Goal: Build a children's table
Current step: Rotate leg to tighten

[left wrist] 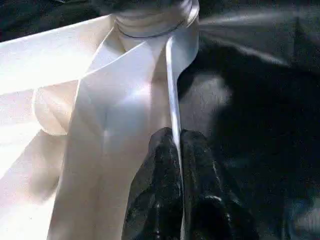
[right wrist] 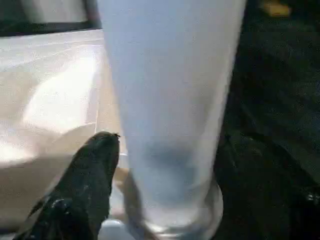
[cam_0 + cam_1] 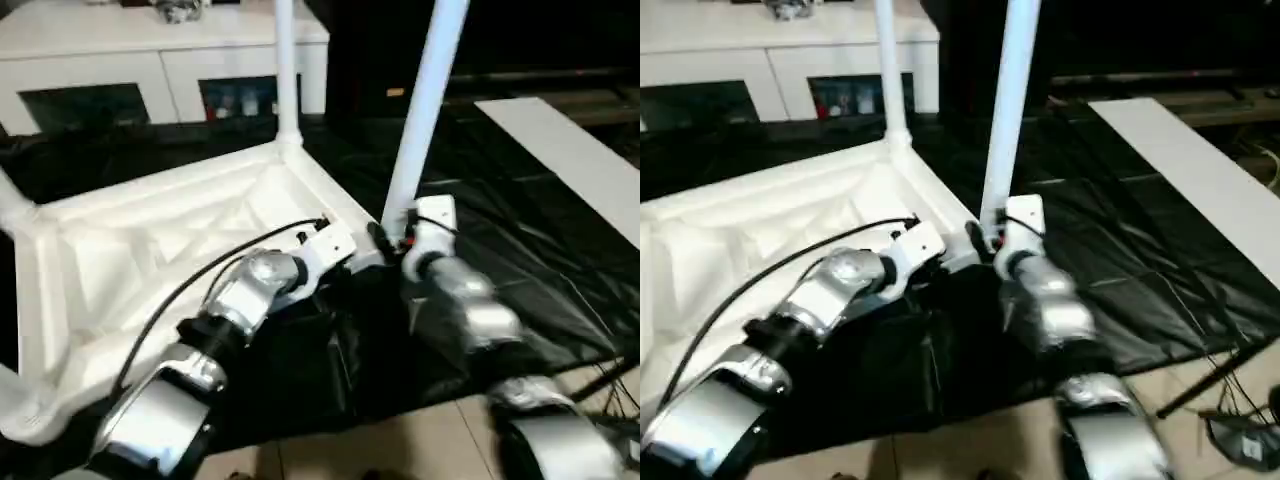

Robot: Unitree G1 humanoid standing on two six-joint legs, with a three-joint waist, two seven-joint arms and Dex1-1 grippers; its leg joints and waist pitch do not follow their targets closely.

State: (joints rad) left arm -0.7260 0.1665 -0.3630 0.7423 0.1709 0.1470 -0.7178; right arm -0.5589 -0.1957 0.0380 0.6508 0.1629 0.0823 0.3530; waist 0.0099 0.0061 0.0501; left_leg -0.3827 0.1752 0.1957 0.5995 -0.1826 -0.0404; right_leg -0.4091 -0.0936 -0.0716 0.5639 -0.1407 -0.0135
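- Left gripper: fingers pinched together on the thin upright rim of the table top, the rim's edge running between the two black pads. It sits at the near-right corner of the upturned top, just short of the corner socket ahead of it.
- Right gripper: jaws spread around the foot of a leg; one black finger lies just beside the tube. Whether it presses the tube cannot be told. The leg stands upright in the corner socket directly in front of this gripper.
- Table top lies ribbed side up on black sheeting, stretching away to the left of both grippers. A second leg stands at the far corner, beyond the left gripper; a white cabinet lies further back.
- Handling, judged: hollow moulded plastic, probably light and stiff; the thin rim likely flexes a little under a pinch. Tube is smooth, glossy and tapered, so a grip may slide toward the thin end.
- Where to hold, judged: leg low, near the socket, where it is widest; top by the rim close to a corner, where the ribs stiffen it.
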